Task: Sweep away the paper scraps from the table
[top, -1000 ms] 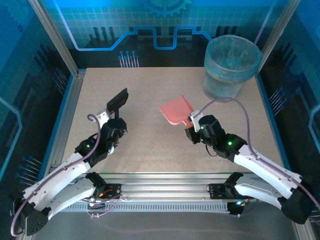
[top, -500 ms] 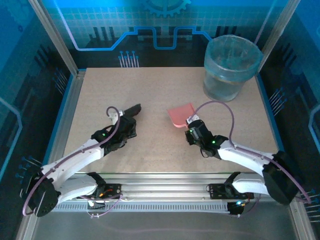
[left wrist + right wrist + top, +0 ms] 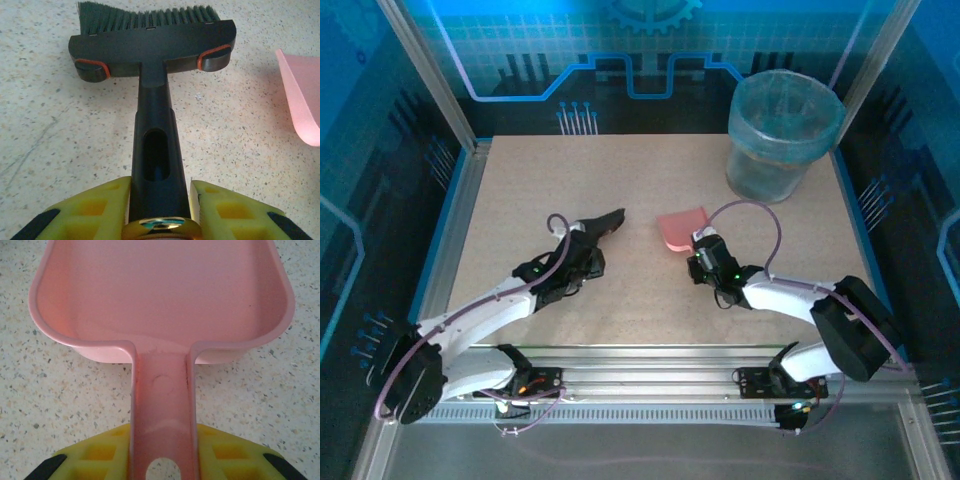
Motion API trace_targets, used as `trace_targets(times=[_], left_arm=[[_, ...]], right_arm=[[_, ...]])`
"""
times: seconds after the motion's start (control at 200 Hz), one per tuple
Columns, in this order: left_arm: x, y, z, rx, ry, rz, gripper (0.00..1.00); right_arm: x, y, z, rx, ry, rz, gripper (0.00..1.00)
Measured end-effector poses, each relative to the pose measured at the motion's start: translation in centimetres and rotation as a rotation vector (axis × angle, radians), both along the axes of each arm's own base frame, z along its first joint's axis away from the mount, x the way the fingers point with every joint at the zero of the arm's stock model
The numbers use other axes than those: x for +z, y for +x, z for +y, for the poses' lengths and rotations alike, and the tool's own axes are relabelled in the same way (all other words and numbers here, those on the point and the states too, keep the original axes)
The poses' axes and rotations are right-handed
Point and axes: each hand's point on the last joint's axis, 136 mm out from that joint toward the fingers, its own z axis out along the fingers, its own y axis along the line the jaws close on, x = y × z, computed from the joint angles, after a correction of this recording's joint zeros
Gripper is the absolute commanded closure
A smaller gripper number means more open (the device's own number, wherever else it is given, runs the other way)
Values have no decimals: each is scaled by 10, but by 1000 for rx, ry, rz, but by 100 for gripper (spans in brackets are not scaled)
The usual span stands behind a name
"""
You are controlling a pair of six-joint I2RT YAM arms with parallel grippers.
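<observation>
The table is a beige speckled board set in a silver-blue metal frame. A translucent blue bin stands on it at the far right corner, well beyond the right gripper and off to its right. Just ahead of that gripper, the pink dustpan it grips by the handle sits low over the board; whether it touches the board cannot be told. Ahead of the left gripper, the black brush clamped in it reaches out over the board, bristles at the far end. Faint scratches mark the surface left of that gripper.
</observation>
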Motion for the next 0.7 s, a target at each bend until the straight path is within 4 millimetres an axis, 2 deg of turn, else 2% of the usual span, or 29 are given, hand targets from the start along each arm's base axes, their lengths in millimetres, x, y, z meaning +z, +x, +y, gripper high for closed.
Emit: trace_targets(times=[0.155,0.315,0.47,0.565,0.59,0.635,0.7], left_arm=[[-16,2,-16,-62,18,33,83],[-28,3,-29,-116,44,63,81],[-38,5,-35,-148,61,89,73],[-44,3,-38,-162,61,110,71],[-45,3,-39,-165,60,114,71],[-46,3,-40,-167,58,116,71],[-46,3,-41,-170,54,117,68]], right_arm=[[-14,3,1,-6,3,28,70],[-24,9,4,-10,-11,51,63],[-25,12,6,-20,-3,54,48],[-24,13,7,-29,7,52,37],[-24,13,7,-31,10,51,30],[-23,13,7,-34,14,48,23],[-17,13,6,-39,27,37,20]])
